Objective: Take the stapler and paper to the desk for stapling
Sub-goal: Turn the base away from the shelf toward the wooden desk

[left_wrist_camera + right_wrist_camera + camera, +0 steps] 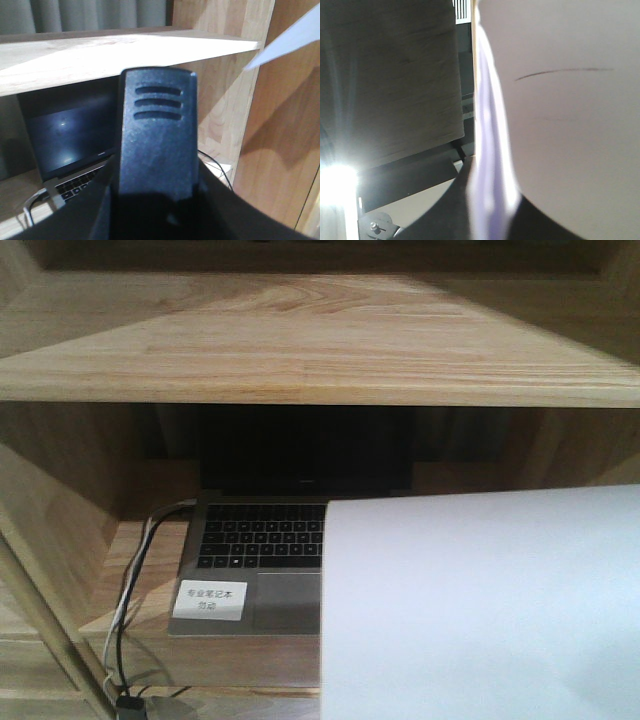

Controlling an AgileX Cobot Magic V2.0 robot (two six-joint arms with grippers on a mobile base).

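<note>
This looks like an office or a study room. An open laptop (262,540) sits on a wooden shelf (300,340) with cables (130,590) beside it, and white paper (480,610) is close by.

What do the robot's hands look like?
Only bits show. The left hand is black with smooth, curved sides. The right hand is a dark, rounded shape, mostly in shadow. No cables or markings show on them.

Front and left-wrist views share laptop (255,540); right-wrist faces paper (570,125) closely.
</note>
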